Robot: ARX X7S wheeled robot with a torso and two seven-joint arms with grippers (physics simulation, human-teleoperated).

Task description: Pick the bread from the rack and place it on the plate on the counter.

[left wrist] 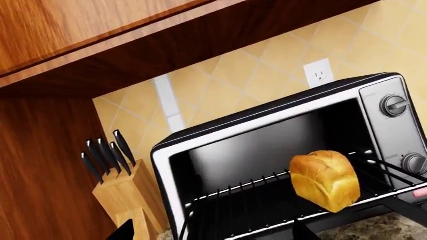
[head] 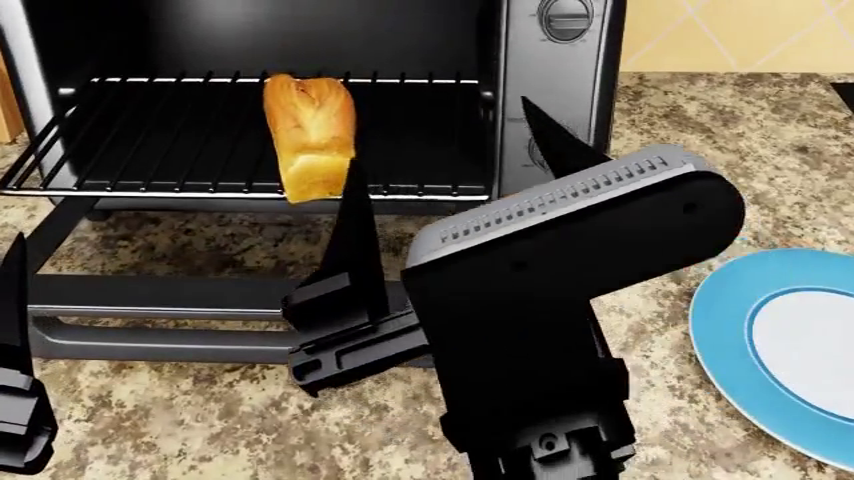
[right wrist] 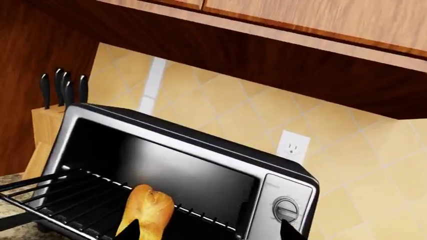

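kitchen: wooden cabinets [right wrist: 300,20] overhead, tan tiled wall [right wrist: 220,105] with a white outlet [right wrist: 291,146] behind the oven.
counter [head: 200,420]: speckled granite-look top carrying the oven and the plate.
toaster oven [head: 561,90]: black, cavity open, door [head: 147,320] folded down flat onto the counter in front; dials on its right panel.
right arm [head: 561,300]: big dark body in the head view, in front of the oven, between door and plate.
plate [head: 727,340]: blue-rimmed, white centre, on the counter to the oven's right, nothing on it.
rack [head: 160,150]: wire grid pulled partly out of the cavity.
knife block [left wrist: 127,192]: wooden, beside the oven's left.
bread [head: 310,135]: golden loaf standing on the rack near its front rail, untouched.
right gripper [head: 447,170]: fingers spread wide, tips just short of the bread, holding nothing.
left gripper [head: 16,300]: both dark fingertips show at the edge, spread wide.
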